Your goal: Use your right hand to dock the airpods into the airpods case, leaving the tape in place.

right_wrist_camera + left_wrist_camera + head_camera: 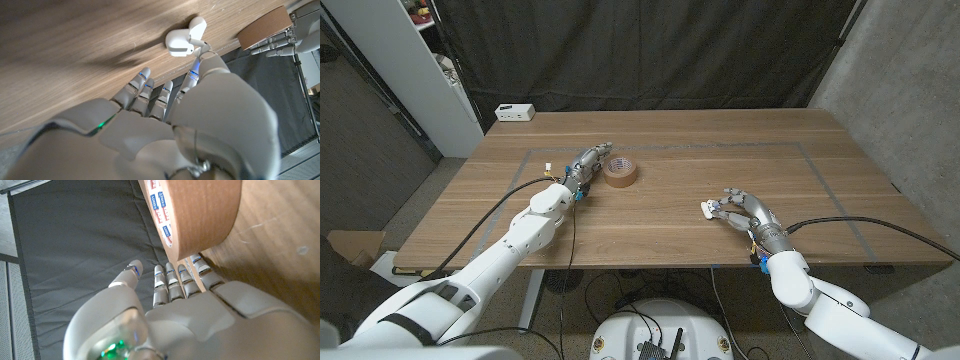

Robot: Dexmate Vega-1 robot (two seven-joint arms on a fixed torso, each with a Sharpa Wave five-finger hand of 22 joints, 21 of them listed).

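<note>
Closest of all, saw the right robot hand (165,115) from behind in its wrist view, back up, fingers (142,82) long, a bit bent and spread apart. Held nothing. Pointed at the white airpods case (179,42), just past the fingertips, with the thumb tip right beside it. Could not tell if the thumb touched it. Saw the case's lid tipped open. Could not make out the airpods by themselves.

From the head view, found the right robot hand (745,210) low over the tabletop (670,240) on the robot's right side, near the front edge, with the airpods case (709,209) just beside its fingertips.

Found the left robot hand (585,165) far across, on the left side, standing on its edge with fingers straight and side by side, thumb out. Held nothing. Had its fingertips (197,265) right up by the brown roll of tape (200,215). Saw the tape (620,172) lying flat on the wood. Spotted small blue and red labels inside the roll, too small to read for sure.

Noticed a little white box (515,112) at the far edge.
</note>
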